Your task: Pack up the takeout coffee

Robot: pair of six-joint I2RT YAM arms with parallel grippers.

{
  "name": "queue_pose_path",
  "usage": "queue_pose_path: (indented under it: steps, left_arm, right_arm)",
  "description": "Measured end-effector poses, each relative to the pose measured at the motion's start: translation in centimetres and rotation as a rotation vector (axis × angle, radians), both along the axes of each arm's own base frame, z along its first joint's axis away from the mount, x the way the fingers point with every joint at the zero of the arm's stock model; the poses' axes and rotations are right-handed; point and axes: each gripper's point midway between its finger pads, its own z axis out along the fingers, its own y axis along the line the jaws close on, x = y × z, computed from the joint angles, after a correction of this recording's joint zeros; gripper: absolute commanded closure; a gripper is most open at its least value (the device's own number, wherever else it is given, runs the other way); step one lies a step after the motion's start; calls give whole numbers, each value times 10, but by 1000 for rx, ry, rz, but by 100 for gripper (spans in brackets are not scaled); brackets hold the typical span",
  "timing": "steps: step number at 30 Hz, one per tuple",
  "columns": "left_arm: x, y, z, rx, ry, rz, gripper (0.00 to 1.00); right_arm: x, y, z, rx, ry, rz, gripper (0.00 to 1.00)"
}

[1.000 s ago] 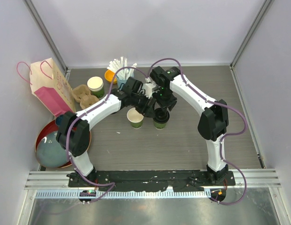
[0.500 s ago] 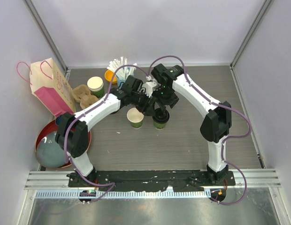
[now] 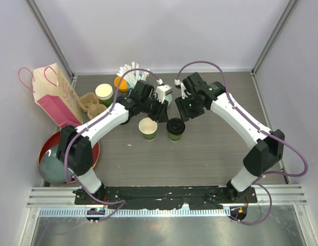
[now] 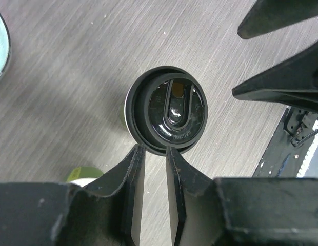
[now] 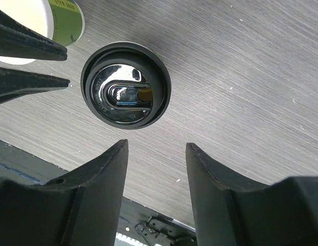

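Bases of the 2 arms sit at the near edge of the grey table (image 3: 200, 159), and a pale bowl (image 3: 50, 166) lies near-left on a red plate. Further in, at mid-table, stand the 2 takeout cups, just beside each other without touching. The lidded cup (image 3: 175, 127) is on the right with its black lid on. The open cup (image 3: 148, 128) is on the left with its cream inside bare.

Just beyond them hover both hands. The left gripper (image 4: 154, 149) has its jaws drawn narrow with nothing between them, the tips at the edge of the lid as its wrist camera sees it. The right gripper (image 5: 157, 148) stands wide and empty, a little off the lidded cup. Whether either tip touches the lid cannot be told.

The step in hand looks like finishing 1 lid before the other cup is capped. To do it well, the narrow left tips should press straight down on the rim, so that the cup does not tip toward its open neighbour. The right hand should stay clear of the left fingers, which cross its view. No 2nd lid can be made out.

Farther left wait a cardboard carrier (image 3: 92, 106), a 3rd green cup with a pale top (image 3: 104, 93) and a pink bag (image 3: 55, 95). A cup of white straws (image 3: 132, 77) stands at the far edge.
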Motion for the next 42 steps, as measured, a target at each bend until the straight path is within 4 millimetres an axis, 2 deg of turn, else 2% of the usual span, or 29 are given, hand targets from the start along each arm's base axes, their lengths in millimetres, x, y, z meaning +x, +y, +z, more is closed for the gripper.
queue_pose_path:
  steps: [5,9,11,15,18,21,28,32,36,42]
  left_arm:
    - [-2,2,-16,-5,70,73,76]
    - [-2,3,-22,-26,136,140,79]
    - [1,3,-21,-41,158,169,78]
    - [5,4,-18,-64,181,206,75]
    - [5,3,-17,-71,189,216,74]
    - [6,2,-17,-75,200,224,73]
    - [9,0,-34,-56,227,229,77]
    - [9,-1,-42,-44,242,231,78]
    - [10,-1,-44,-43,248,232,78]
    - [10,-3,-44,-50,260,235,78]
  right_arm:
    - [-3,2,-21,72,-43,-53,46]
    - [-4,-1,-38,111,-95,-106,52]
    - [-4,-4,-38,140,-137,-138,56]
    - [5,-5,-18,242,-264,-203,60]
    - [14,-6,0,332,-316,-241,57]
    - [25,-7,6,392,-331,-266,54]
    - [23,-2,-14,398,-281,-249,53]
    - [23,2,-19,395,-274,-231,53]
    - [25,4,-22,388,-275,-219,53]
    - [24,6,-38,358,-247,-203,57]
